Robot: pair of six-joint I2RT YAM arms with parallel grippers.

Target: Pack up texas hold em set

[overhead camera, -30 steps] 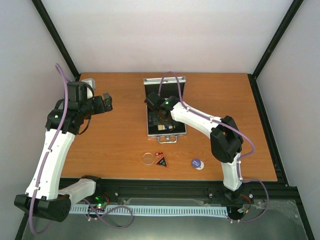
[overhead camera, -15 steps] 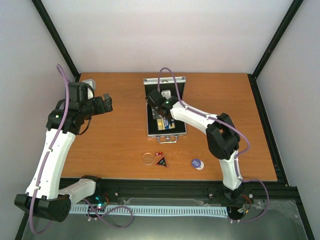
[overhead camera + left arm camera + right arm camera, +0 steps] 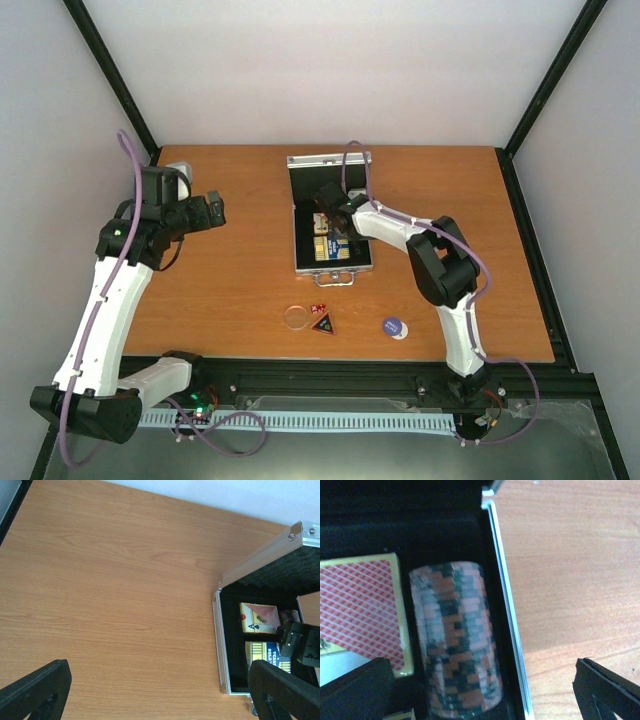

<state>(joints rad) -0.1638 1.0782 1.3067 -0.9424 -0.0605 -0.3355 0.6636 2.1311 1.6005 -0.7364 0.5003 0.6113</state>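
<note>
Left wrist view shows "TEXAS" on the blue-yellow deck (image 3: 262, 652), which lies beside the pink deck (image 3: 258, 617) in the open case (image 3: 218, 645) on the table (image 3: 115, 595). The left gripper (image 3: 160, 692) hangs spread and empty, well left of it. The right wrist view shows the brown chip stack (image 3: 455, 640) lying along the case's right wall, with the right gripper (image 3: 480, 695) splayed wide around it, fingers clear.

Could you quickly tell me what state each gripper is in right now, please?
Left gripper: open, holding nothing.
Right gripper: open over the chip stack lying in the case, holding nothing.
</note>
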